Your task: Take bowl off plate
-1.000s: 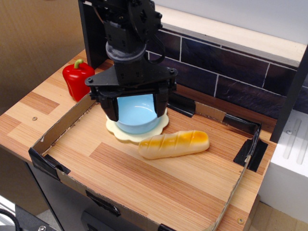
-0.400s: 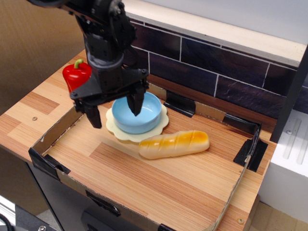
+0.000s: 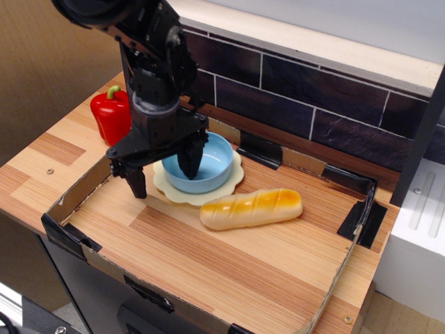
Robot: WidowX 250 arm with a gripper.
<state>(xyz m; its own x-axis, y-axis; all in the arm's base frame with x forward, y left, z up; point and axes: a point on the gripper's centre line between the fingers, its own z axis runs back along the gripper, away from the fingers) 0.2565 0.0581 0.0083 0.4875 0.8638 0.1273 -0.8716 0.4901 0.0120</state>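
Observation:
The light-blue bowl [image 3: 208, 167] sits on the cream scalloped plate [image 3: 224, 186] at the back left of the wooden tray floor. My gripper [image 3: 162, 175] is open and straddles the bowl's left wall. One finger [image 3: 189, 160] reaches down inside the bowl. The other finger [image 3: 135, 181] hangs outside it, over the bare wood left of the plate. Whether the fingers touch the bowl's wall is unclear. The arm hides the bowl's left rim.
A glazed bread roll [image 3: 252, 208] lies just in front of the plate to the right. A red bell pepper [image 3: 111, 115] stands outside the low cardboard wall [image 3: 87, 186] at the left. A dark tiled wall [image 3: 313, 104] runs along the back.
My gripper has moved left and down, from over the bowl to straddling its left wall. The bowl and plate have not moved.

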